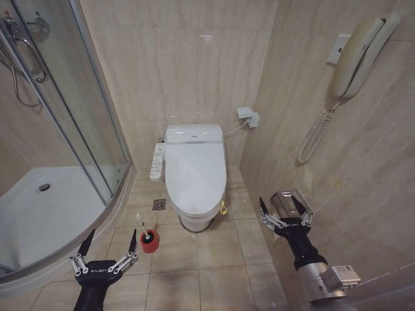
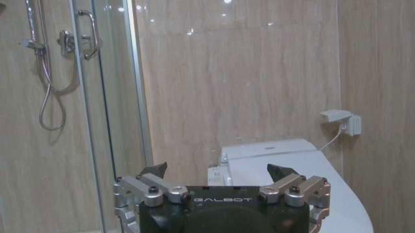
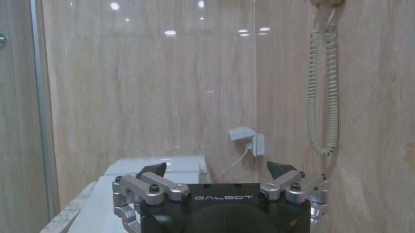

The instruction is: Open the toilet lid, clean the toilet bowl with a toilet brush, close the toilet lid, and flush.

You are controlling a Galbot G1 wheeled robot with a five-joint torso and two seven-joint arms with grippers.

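Toilet lid [image 1: 194,165] lies closed over the bowl, ahead of and between the two empty, spread-fingered grippers, left gripper [image 1: 108,249] low with the toilet brush [image 1: 149,240] just beside it, right gripper [image 1: 283,208] near the wall.

Beige marble-look wall tiles [image 1: 194,65] and matching floor tiles [image 1: 214,259] are seen. A glass shower enclosure [image 1: 78,110] with a white shower tray [image 1: 39,214] is set at left. A wall phone [image 1: 356,55] with coiled cord is mounted at right, a floor drain [image 1: 159,205] left of the toilet.
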